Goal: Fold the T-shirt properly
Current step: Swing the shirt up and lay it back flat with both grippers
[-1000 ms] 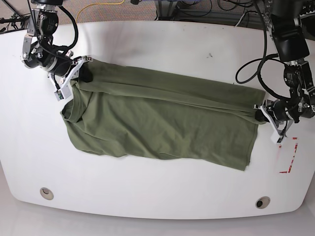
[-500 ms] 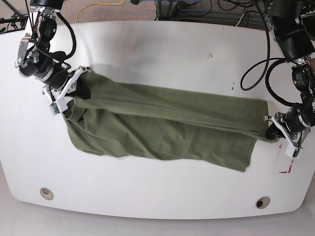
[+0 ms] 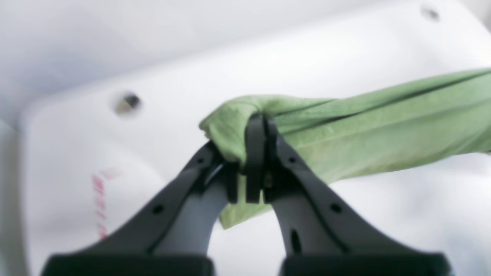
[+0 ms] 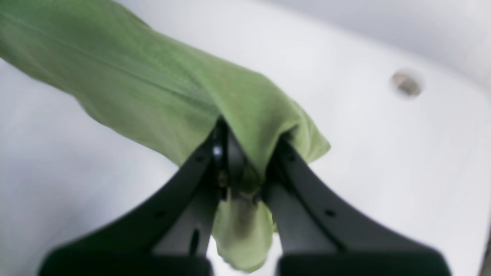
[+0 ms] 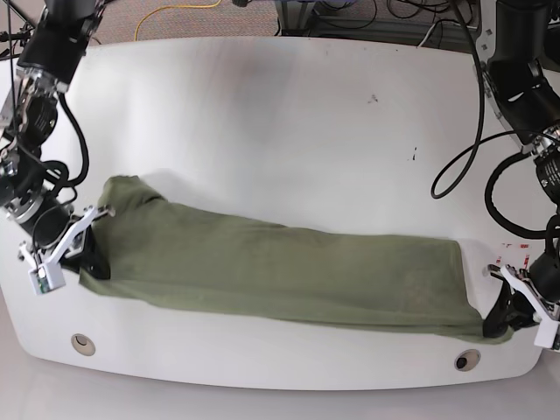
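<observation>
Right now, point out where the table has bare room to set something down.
The widest bare stretch of the table lies beyond the T-shirt, across the far half. It is crowded along the near edge, where the shirt stretches between the right gripper and the left gripper.

T-shirt | olive green | folded lengthwise | stretched along table's near edge
</observation>
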Tool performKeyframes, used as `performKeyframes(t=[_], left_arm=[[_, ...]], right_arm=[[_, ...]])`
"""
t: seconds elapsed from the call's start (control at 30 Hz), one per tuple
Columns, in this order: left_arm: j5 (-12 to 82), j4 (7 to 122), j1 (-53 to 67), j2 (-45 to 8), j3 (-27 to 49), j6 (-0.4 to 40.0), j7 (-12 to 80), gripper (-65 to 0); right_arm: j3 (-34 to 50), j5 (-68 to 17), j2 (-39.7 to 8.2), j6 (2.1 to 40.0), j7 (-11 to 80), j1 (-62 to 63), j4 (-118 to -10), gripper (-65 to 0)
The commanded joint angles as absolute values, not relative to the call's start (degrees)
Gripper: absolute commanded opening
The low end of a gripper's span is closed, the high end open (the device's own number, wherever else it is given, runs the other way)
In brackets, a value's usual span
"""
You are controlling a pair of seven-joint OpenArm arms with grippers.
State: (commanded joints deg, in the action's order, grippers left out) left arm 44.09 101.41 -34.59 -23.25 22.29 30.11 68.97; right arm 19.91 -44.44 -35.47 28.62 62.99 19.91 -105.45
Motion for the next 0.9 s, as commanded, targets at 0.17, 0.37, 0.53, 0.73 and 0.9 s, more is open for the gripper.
performKeyframes(t=[0.17,0.37,0.53,0.73,0.9], left_arm=[[44.1,101.5,-40.7,-23.5,22.3,30.1,69.0,-65.0],[43.6,101.2,-48.2,-23.7,21.9,30.1,69.0,-65.0],[39.2,101.1,-55.6,-23.6,21.7,30.1,69.0,-65.0],[37.3,98.2,-65.3,-23.6,18.9,30.1,69.0,-65.0],[37.2,93.6,-71.0,-23.6,18.8,30.1,69.0,-65.0]], right_arm=[[12.6,-44.4,-39.8,28.6,62.9,30.5,-102.4,-65.0],[3.3,-44.4,-43.1,28.6,62.9,44.2,-98.4,-65.0],[-5.8,-44.4,-45.0,29.7,62.9,56.9,-95.4,-65.0],[-14.8,-44.4,-45.7,32.0,62.9,70.3,-91.9,-65.0],[-19.6,-44.3,-45.8,33.3,62.9,77.9,-90.2,-65.0]])
